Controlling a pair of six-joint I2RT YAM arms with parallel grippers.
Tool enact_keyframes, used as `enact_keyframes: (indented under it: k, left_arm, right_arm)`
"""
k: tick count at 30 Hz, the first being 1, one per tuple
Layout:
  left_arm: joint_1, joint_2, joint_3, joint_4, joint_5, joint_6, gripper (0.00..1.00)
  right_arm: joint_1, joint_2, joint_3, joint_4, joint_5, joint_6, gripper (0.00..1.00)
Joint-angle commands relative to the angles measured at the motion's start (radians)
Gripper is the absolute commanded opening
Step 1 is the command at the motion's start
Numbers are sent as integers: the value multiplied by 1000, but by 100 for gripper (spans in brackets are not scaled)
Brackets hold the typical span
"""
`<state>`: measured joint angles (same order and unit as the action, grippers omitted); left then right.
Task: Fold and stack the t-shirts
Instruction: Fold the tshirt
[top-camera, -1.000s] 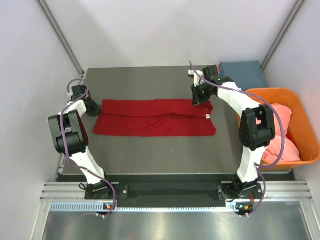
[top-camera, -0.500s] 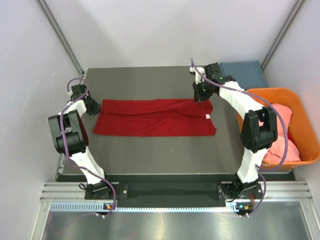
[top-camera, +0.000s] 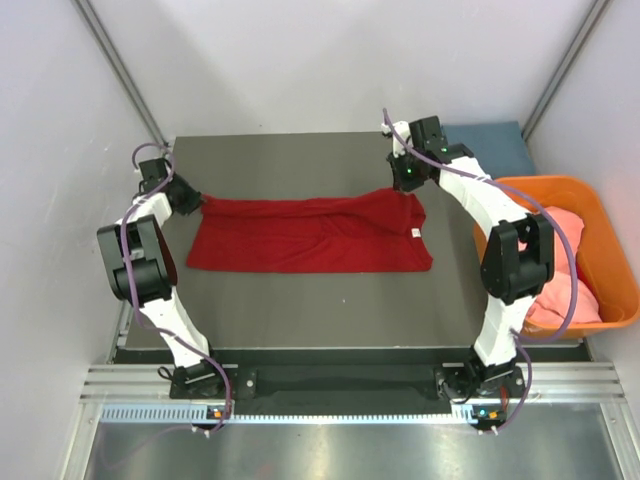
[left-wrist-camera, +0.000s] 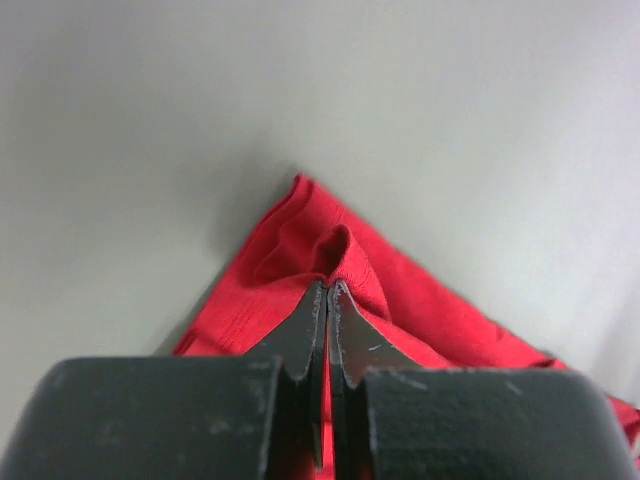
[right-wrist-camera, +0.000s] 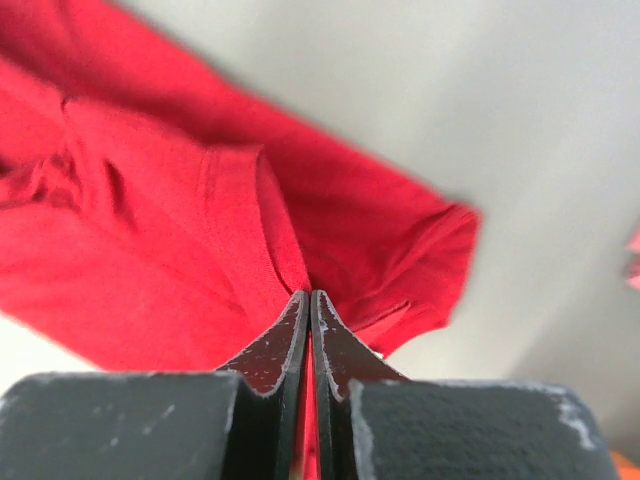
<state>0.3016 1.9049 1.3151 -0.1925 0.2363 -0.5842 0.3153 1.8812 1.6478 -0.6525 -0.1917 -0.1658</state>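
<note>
Top external: left gripper (top-camera: 197, 203) and right gripper (top-camera: 408, 188) each pinch a far corner of the red shirt (top-camera: 310, 238) on the worktop (top-camera: 300, 300).

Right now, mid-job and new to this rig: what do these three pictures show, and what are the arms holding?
Two robot arms stand at the near edge of the table. One picture looks down from above; the other two come from a camera on each wrist. A deep red t-shirt lies folded into a long strip, its far edge lifted. The left gripper is shut on its far-left corner, the right gripper on its far-right corner. A blue t-shirt lies far right; a salmon-pink t-shirt sits in the orange tub.
</note>
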Motion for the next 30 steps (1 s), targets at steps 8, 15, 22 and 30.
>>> enact_keyframes:
  k: [8,15,22,30]
  left_arm:
    - [7,103,99,254,204,-75,0]
    - [8,178,150,445,282,-143,0]
    - [7,298,265,547,380,-226,0]
    - [5,370,351,530,405,-198,0]
  right_arm:
    - [10,58,150,191,182,-75,0]
    - [8,91,102,398,255,-101,0]
    - [10,119,90,505,270,-121,0]
    - [8,119,47,571,299,-143,0]
